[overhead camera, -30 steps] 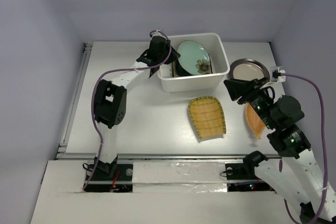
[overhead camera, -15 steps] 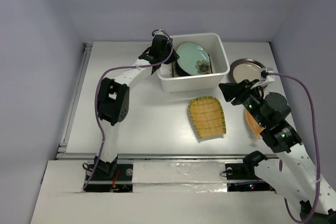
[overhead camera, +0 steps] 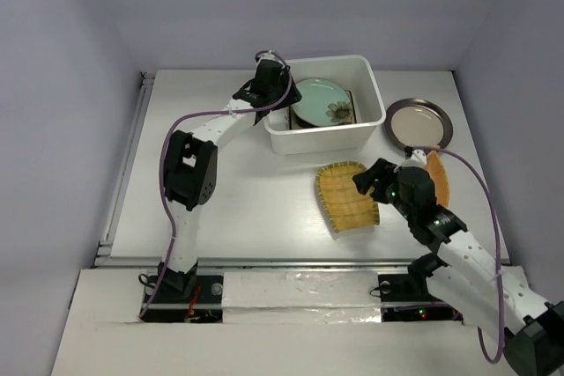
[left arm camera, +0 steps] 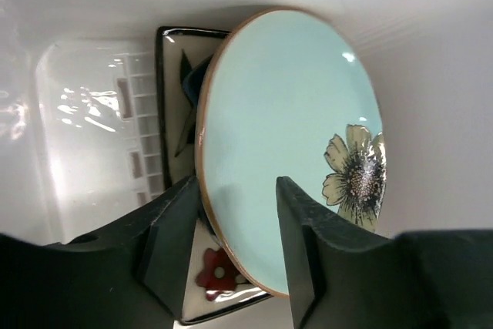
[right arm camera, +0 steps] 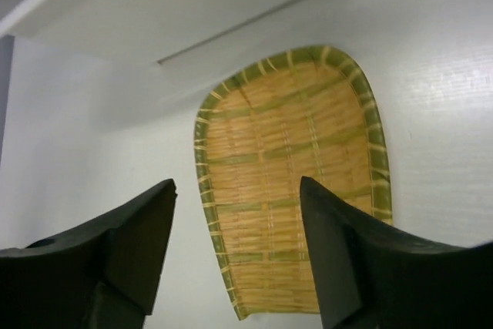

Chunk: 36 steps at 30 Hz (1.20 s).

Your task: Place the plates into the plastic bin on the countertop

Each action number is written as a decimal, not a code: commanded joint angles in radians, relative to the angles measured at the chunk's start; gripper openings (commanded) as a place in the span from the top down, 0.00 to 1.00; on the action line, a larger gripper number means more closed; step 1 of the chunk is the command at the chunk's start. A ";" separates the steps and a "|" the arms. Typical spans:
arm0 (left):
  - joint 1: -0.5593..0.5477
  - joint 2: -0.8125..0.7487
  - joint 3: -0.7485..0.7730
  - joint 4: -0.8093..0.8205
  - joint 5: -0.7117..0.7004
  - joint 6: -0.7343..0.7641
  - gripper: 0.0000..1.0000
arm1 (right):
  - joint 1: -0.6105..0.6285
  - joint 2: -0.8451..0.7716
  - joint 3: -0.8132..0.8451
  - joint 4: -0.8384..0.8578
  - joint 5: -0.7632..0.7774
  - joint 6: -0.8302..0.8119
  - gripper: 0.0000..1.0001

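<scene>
Fingers [right arm camera: 135, 252] of my right gripper [right arm camera: 237, 189] are spread wide and hold nothing. Below them the yellow ribbed plate [right arm camera: 296, 206], green-rimmed, lies flat on the white tabletop [right arm camera: 447, 113], filling the centre and right of the right wrist frame. Its long axis runs top to bottom of that frame, but only its left edge lies between the fingers. The plate sits toward the right-hand finger, not centred in the gap. Judgement: a small sideways correction is needed before descent, and a flat rim will be hard to get under.

Fingers [left arm camera: 173, 244] of my left gripper [left arm camera: 237, 182] are likewise spread, inside the white rectangular plastic bin [overhead camera: 322, 140]. The rim of the mint-green round plate [left arm camera: 293, 129] passes between them. That plate leans over the cream square floral plate [left arm camera: 179, 163].

Only the overhead view shows that the right arm is nearer the yellow plate and that the bin lies to its upper left. It also shows the orange leaf-shaped plate [overhead camera: 441, 178] and the dark-rimmed round plate [overhead camera: 420, 122] at the right.
</scene>
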 commanded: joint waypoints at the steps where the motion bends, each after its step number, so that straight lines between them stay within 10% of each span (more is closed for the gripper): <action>1: -0.007 -0.052 0.054 0.050 -0.019 0.039 0.51 | 0.005 0.062 -0.050 0.060 0.110 0.130 0.20; 8: -0.007 -0.086 0.038 0.059 -0.066 0.068 0.24 | -0.027 0.171 -0.028 0.052 0.179 0.211 0.11; 21: -0.089 -0.329 -0.093 0.288 -0.067 0.131 0.23 | -0.103 0.289 0.018 0.009 0.200 0.279 0.09; 36: -0.148 -0.975 -0.850 0.645 -0.124 0.071 0.25 | -0.103 0.470 0.017 0.155 -0.051 0.258 0.13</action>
